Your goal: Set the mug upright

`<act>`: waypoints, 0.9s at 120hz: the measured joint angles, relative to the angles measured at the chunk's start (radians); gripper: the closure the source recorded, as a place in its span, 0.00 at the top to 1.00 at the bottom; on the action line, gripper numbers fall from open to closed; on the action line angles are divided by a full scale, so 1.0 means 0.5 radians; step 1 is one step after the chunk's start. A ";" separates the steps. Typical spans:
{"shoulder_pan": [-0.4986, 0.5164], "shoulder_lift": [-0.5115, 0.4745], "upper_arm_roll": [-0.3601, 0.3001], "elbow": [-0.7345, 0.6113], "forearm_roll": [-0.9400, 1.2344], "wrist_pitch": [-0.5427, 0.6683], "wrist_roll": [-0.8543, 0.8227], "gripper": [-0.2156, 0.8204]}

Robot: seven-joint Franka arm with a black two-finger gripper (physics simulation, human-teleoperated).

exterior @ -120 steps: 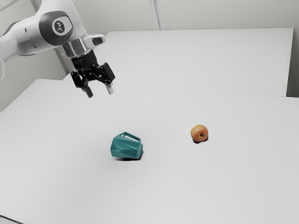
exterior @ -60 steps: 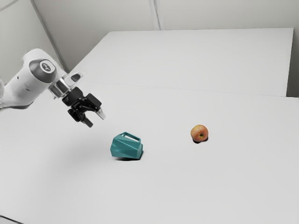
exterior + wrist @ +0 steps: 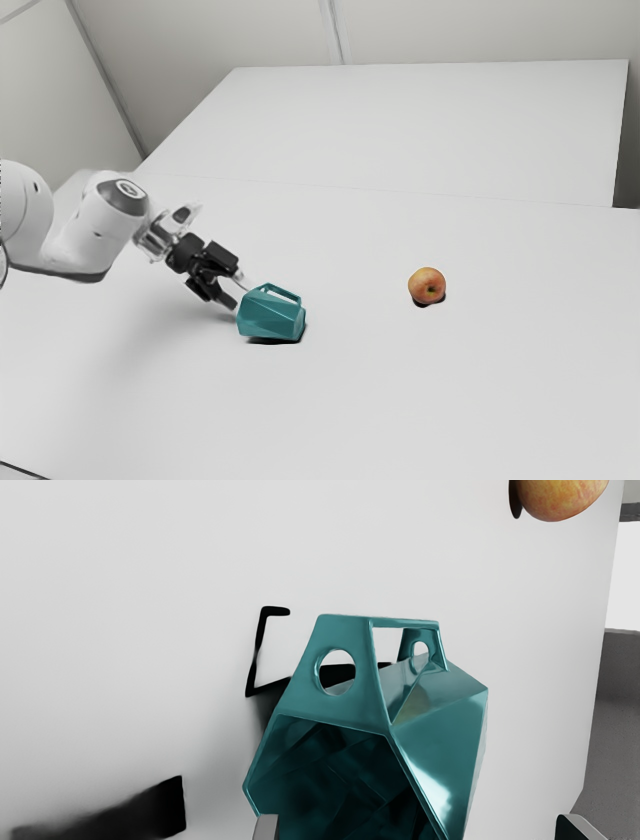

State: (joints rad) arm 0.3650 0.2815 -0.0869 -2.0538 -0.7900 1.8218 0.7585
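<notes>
The teal faceted mug lies on its side on the table, its handle up and its mouth toward the gripper. My gripper is low, right at the mug's mouth end. In the wrist view the mug shows its dark open mouth and the handle with a round hole. The gripper has its fingertips wide apart; one overlaps the edge of the mouth, the other stands off beyond the mug's outer side. Whether the first finger touches the rim cannot be told.
A red-yellow apple rests on the white table, beyond the mug toward the exterior view's right. The table's edge runs along one side in the wrist view. A raised white surface stands at the exterior view's back.
My gripper has come down and toward the exterior view's right, from well above the table to the mug's mouth end. The mug and the apple have stayed where they were.
</notes>
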 joint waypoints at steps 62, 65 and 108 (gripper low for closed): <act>0.000 0.062 -0.012 -0.016 -0.212 -0.112 0.378 0.33; 0.000 0.061 -0.013 -0.015 -0.213 -0.115 0.391 0.31; -0.002 0.013 -0.036 -0.012 -0.221 -0.140 0.550 0.08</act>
State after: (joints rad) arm 0.3638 0.2883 -0.1051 -2.0597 -0.9006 1.7519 1.0335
